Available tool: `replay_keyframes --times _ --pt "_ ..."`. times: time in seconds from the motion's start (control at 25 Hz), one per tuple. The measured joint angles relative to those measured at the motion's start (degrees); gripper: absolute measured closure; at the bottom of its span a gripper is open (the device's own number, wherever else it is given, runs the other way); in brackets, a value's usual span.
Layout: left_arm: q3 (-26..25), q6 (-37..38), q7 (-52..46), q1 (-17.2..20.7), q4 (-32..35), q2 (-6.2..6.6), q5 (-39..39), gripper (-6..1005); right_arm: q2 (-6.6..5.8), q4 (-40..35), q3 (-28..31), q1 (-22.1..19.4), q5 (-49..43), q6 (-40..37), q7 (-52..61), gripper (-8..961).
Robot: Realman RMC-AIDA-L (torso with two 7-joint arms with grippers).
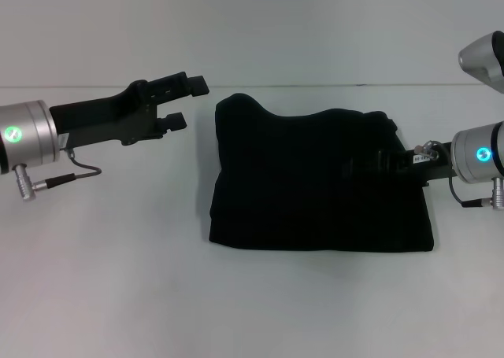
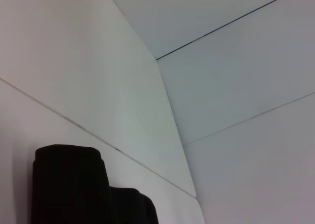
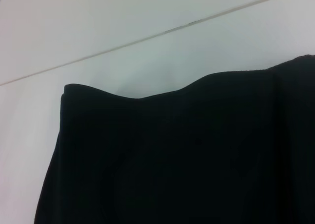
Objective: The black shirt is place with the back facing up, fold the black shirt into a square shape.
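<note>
The black shirt [image 1: 315,185] lies on the white table as a folded, roughly square bundle, with a raised bump at its far left corner. No lettering shows on the shirt. My left gripper [image 1: 190,102] hovers open just left of that corner, apart from the cloth and holding nothing. My right gripper [image 1: 368,163] reaches in from the right over the shirt's right part, black against the black cloth. The right wrist view is filled by the shirt [image 3: 187,160] and its far edge. A black shape low in the left wrist view is the shirt.
The white table [image 1: 118,279] spreads out around the shirt on the left and at the front. A pale wall rises behind the table's far edge [image 1: 331,86]. Part of a grey robot joint [image 1: 484,59] shows at the upper right.
</note>
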Motion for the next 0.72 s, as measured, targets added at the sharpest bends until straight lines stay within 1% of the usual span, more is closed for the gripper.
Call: replay_keyframes --times 0.12,0.56,0.72 --pt "-0.3 0.0 0.0 0.0 0.0 0.0 0.0 50 -0.01 -0.4 -0.1 -0.2 0.2 -0.3 0.0 264" --pt "-0.4 -0.5 0.0 0.0 -0.5 0.0 0.0 49 -0.58 -0.6 0.1 -0.7 0.0 -0.8 1.0 510" --pt "-0.5 -0.5 0.0 0.0 -0.5 0.0 0.0 50 -0.65 -0.5 0.1 -0.7 -0.1 -0.9 1.1 702"
